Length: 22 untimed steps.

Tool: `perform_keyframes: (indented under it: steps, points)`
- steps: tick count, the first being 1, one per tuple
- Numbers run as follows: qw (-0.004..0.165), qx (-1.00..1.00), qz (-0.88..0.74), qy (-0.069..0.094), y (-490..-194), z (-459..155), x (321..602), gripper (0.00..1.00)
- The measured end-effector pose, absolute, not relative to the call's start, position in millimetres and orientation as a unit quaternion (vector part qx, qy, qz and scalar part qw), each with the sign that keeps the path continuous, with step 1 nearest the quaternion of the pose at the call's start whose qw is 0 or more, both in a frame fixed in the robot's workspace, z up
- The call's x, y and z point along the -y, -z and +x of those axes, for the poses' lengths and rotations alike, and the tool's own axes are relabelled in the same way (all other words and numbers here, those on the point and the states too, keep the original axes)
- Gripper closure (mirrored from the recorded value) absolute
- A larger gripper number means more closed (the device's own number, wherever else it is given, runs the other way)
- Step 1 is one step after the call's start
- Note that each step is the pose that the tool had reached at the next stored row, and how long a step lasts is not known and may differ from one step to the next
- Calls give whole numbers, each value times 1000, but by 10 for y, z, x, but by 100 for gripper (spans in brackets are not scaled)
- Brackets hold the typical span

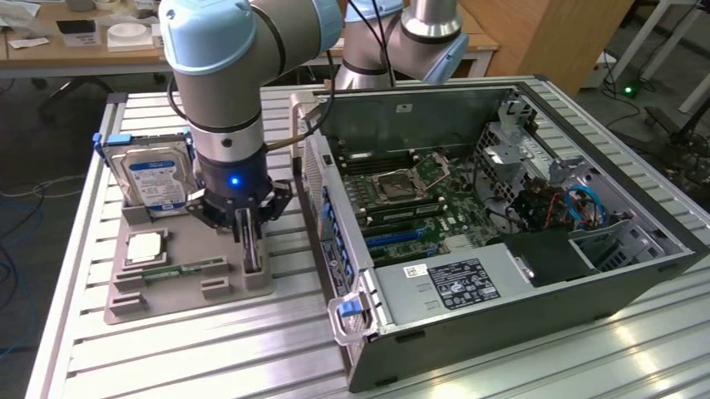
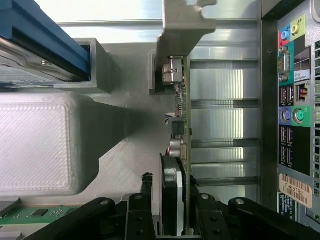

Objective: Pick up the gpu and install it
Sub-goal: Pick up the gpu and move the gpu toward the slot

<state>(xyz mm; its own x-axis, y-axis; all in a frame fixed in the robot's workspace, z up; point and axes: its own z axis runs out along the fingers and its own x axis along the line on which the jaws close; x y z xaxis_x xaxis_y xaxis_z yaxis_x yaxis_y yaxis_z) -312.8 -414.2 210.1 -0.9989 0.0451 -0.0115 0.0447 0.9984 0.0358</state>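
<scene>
The gpu (image 1: 253, 259) stands on edge in a slot of the grey holder tray (image 1: 189, 299), on the table at the exterior view's left. In the wrist view I see it edge-on: a green board (image 2: 186, 115) with a dark fan face and a silver bracket (image 2: 182, 25) at its far end. My gripper (image 1: 248, 237) points straight down over the card. It (image 2: 172, 212) is part shut and grips the card, one black finger (image 2: 140, 212) on each side. The card still rests in its slot.
The tray also holds a hard drive (image 1: 155, 179) with a blue-white label, a CPU (image 1: 145, 247) and a memory stick (image 1: 166, 272). The open computer case (image 1: 621, 274) lies close beside the tray, motherboard (image 1: 411, 199) exposed. Its rear port panel (image 2: 295, 100) is near the card.
</scene>
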Motion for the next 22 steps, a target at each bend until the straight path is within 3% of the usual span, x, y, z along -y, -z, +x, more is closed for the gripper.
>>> perform_keyframes:
  steps: [2,3,22]
  points:
    - [6,-1000,22,-18,-2101,-3128,4142,64]
    - [6,-1000,22,-18,-2101,-3128,4142,71]
    - [6,-1000,22,-18,-2105,-3127,4141,72]
